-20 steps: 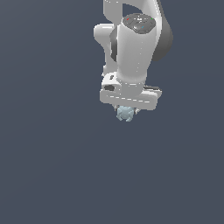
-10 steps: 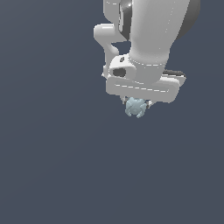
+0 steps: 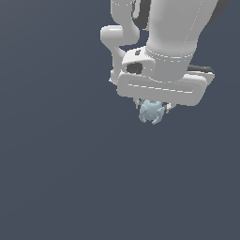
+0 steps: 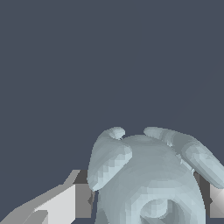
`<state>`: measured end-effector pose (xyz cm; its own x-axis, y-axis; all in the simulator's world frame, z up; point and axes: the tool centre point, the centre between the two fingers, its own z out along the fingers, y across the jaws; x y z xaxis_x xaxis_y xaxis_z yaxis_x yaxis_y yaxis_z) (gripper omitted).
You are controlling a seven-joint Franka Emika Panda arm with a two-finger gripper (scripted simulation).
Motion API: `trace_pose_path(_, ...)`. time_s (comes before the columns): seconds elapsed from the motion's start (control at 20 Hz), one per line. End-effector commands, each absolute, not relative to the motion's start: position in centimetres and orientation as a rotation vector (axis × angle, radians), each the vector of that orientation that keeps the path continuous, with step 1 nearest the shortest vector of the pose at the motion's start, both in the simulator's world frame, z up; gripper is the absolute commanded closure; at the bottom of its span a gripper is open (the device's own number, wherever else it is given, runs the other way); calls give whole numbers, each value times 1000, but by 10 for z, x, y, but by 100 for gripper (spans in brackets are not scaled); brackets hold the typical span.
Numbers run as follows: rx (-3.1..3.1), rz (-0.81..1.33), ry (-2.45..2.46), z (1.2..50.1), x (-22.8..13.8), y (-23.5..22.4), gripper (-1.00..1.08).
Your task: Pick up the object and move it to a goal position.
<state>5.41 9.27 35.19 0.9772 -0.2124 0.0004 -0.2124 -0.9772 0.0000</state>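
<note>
The object (image 3: 152, 112) is a small pale blue-grey lumpy blob with bumpy protrusions. It hangs just under the wide white gripper bar in the exterior view, with my gripper (image 3: 153, 108) shut on it. The fingers are mostly hidden behind the bar and the blob. Seen from the wrist, the object (image 4: 151, 179) fills much of the picture, pressed between a white and grey finger (image 4: 65, 203) on one side and a grey pad (image 4: 214, 199) on the other. The white arm (image 3: 173, 42) rises out of the frame's top.
Plain dark blue-grey ground (image 3: 61, 178) lies all around, with no other objects or edges in view.
The arm with the held object has come closer to the exterior camera, growing larger and shifting a little up and toward that view's right. The grip has stayed shut.
</note>
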Motion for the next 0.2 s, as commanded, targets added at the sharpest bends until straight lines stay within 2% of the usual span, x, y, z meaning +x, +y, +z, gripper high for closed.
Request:
trace_pose_path(0.0, 3123, 0, -336, 355, 56, 94, 108)
trace_pose_path(0.15, 3123, 0, -336, 355, 56, 94, 108)
